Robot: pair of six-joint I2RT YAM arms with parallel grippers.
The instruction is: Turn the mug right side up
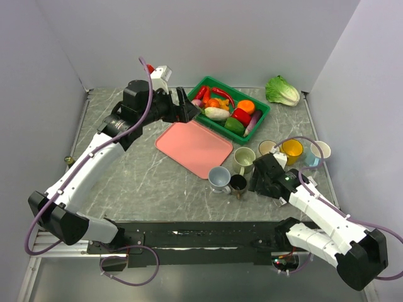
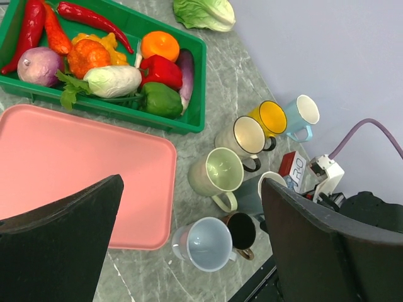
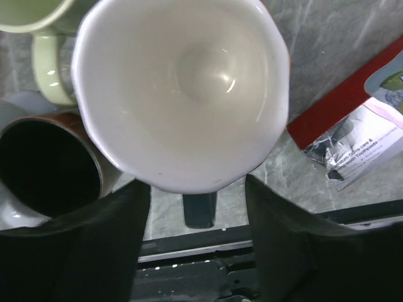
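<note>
Now overhead, right gripper (image 1: 263, 175): parked low among the cups toward the near right corner of the worktop (image 1: 145, 182), and it covers the mug, so no sight of it from up here.
Overhead, left gripper (image 1: 186, 107): out near the far edge beside the green bin (image 1: 262, 128), fingers spread, holding nothing.
Left wrist, mug (image 2: 261, 192): there it is, dark body with the pale rim facing up, just beside the green mug (image 2: 217, 173) and the brown mug (image 2: 242, 229).
Left wrist, writing: a red card (image 2: 293, 168) next to the mug shows "RO"; I can't read the rest.
Right wrist, mug: white inside looking straight up at the lens, so by my read it is already mouth-up.
Right wrist, fingers (image 3: 75, 251): spread either side of the handle (image 3: 200, 211), with a gap showing on both sides.
Right wrist, step: looks like the let-go. Back straight up and away, keeping both fingers off the handle and off the brown mug at the left, or it could go over.
Right wrist, writing: small print on the red card, too blurred to read.
</note>
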